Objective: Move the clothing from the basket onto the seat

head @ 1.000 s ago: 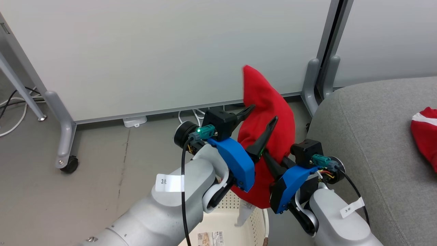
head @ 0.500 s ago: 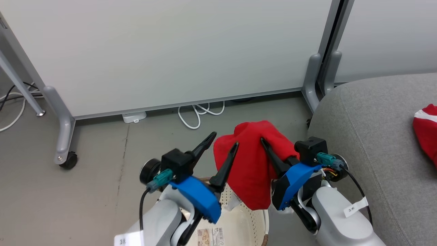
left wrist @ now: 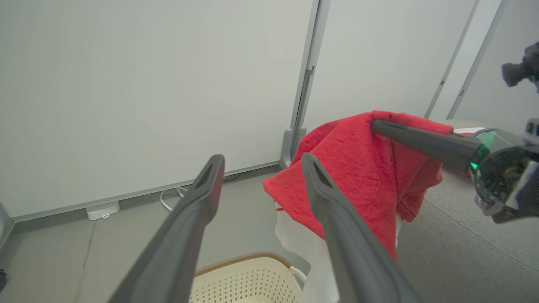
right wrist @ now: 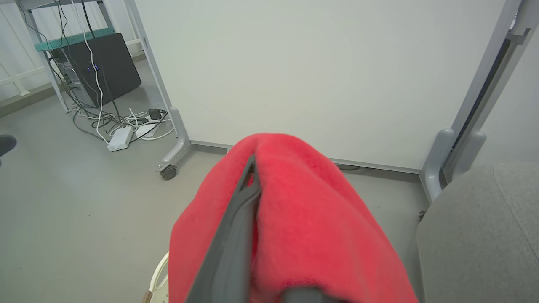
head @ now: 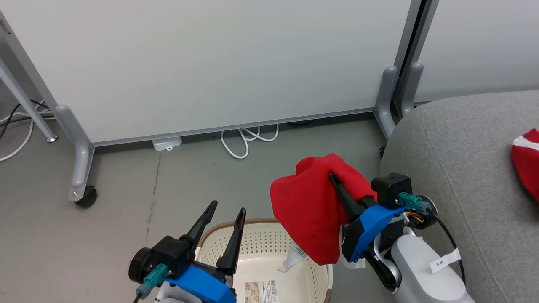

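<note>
Red fleecy cloth, the plain garment point(head: 309, 219), hangs draped over the right hand point(head: 337, 180), whose two dark fingers are clamped together on a fold near its top; one finger point(head: 343, 194) shows along the fabric's outer face, the other is buried beneath it. In the head view this bundle sits at about four o'clock from the centre, lifted clear above the basket point(head: 269, 242), its lower hem hanging over the basket's rim at that rim's three o'clock. A white tag point(head: 292, 257) dangles from under the cloth toward the basket's inside.

Cream and perforated, with a brown rim, the basket stands on the grey floor point(head: 126, 219) at six o'clock of the head view, and a printed label point(head: 259, 292) lies on its base. The left hand point(head: 228, 207) hovers at seven o'clock, above the basket's nine o'clock rim, its fingers spread wide apart and empty. In the left wrist view the red cloth hangs at two o'clock of those fingers; the head view shows them apart from it.

The grey upholstered seat point(head: 459, 168) takes the three o'clock side, just beside the right arm point(head: 421, 269). On it, at the far three o'clock edge, lies the second red garment point(head: 526, 164), with a white stripe, partly cut off by the frame. At twelve o'clock stands a white partition panel point(head: 210, 63) on grey legs point(head: 80, 160), one with a black caster point(head: 86, 197) at nine o'clock, and a white cable point(head: 244, 143) loops on the floor at the panel's foot.
</note>
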`<state>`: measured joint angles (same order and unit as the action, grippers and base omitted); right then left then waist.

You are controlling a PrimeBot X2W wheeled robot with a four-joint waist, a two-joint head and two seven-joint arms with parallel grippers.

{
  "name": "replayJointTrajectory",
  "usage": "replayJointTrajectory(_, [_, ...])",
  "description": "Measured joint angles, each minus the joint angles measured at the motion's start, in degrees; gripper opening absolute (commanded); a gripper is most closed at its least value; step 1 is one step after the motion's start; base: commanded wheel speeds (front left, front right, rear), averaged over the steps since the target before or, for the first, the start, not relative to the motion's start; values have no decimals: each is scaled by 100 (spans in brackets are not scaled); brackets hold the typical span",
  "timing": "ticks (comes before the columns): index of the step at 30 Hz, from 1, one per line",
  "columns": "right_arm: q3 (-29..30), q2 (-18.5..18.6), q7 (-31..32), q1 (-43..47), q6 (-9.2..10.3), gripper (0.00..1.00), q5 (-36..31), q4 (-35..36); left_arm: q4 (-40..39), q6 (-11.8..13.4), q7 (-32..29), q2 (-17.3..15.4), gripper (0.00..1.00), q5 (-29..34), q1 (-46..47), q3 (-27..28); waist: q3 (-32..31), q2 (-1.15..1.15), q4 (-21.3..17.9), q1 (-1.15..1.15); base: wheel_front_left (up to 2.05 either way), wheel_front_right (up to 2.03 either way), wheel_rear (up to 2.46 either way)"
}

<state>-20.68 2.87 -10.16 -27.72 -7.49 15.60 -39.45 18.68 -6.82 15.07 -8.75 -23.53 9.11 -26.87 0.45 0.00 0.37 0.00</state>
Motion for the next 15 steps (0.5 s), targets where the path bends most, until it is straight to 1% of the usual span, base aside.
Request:
replayJointTrajectory(7, [51,0,63,103,0,0,-2,124,-102,-31,0,124,100,299,-255,230,-28,0,22,0,0,0,0])
replayJointTrajectory(15, [46,0,137,147,0,0,1,238,-143,-40,0,165,100,299,-307,187,-45,0,-51,0,0,0,0])
